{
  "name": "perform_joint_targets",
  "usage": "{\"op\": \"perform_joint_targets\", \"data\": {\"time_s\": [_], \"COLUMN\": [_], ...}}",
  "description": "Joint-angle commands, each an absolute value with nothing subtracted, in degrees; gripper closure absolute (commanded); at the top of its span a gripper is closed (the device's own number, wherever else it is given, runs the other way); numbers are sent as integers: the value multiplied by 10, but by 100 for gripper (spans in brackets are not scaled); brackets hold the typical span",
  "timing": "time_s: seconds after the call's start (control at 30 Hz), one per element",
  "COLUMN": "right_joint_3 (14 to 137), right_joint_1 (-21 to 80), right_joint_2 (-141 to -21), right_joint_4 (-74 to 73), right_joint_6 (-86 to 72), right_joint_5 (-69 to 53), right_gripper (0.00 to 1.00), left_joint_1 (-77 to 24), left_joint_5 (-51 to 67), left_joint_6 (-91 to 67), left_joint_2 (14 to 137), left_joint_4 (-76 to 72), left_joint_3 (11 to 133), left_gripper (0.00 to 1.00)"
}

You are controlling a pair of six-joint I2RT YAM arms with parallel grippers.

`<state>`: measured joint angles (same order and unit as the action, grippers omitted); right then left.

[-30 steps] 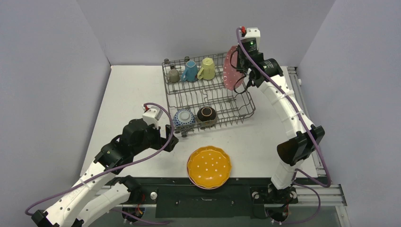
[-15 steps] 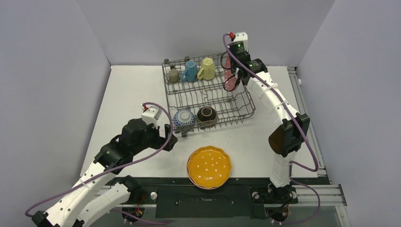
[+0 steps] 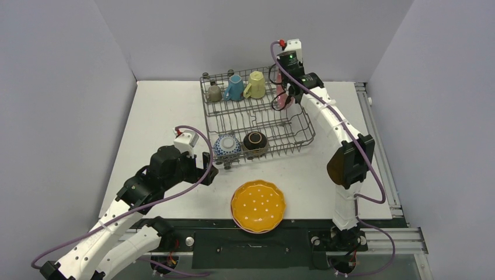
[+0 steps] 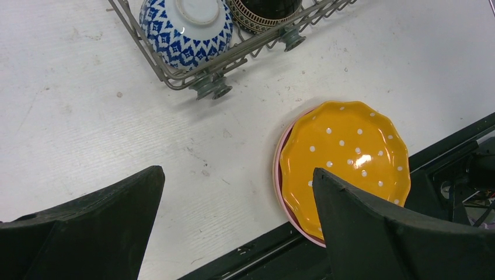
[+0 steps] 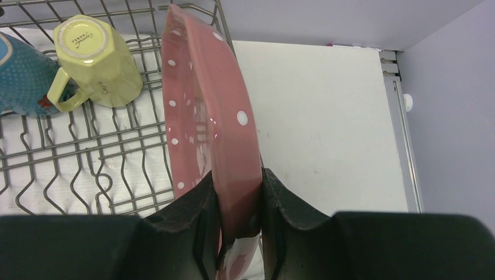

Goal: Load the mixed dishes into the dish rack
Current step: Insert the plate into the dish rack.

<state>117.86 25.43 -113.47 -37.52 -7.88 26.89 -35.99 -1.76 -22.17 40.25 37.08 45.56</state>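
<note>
The grey wire dish rack stands at the back of the table. My right gripper is shut on the rim of a pink dotted plate, held on edge over the rack's back right corner, beside the yellow mug. An orange dotted plate lies on top of a stack at the near edge, a pink rim showing beneath it. My left gripper hangs open above the table, left of that stack, holding nothing.
In the rack's back row sit a grey-olive mug and a blue mug. Its front row holds an upturned blue-white bowl and a dark brown bowl. Rack wheels rest on the table.
My right arm has carried the pink plate leftward and down, turning it from face-on to edge-on over the rack's back right corner. The left arm has not moved.
</note>
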Motion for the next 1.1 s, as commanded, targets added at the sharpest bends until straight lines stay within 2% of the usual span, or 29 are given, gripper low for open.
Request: {"op": "perform_joint_targets", "data": {"time_s": [0.0, 0.63, 1.07], "right_joint_3": [1188, 1091, 1064], "right_joint_1": [247, 243, 244], "right_joint_2": [-1118, -1151, -1172], "right_joint_4": [-254, -110, -73], "right_joint_6": [-66, -32, -7], "right_joint_5": [310, 322, 330], "right_gripper": [100, 100, 100], "left_joint_1": [-355, -341, -330], "left_joint_5": [-27, -29, -23], "left_joint_6": [-215, -215, -214], "left_joint_2": [401, 406, 407], "left_joint_4": [362, 361, 359], "left_joint_3": [458, 459, 459], "left_gripper": [4, 4, 4]}}
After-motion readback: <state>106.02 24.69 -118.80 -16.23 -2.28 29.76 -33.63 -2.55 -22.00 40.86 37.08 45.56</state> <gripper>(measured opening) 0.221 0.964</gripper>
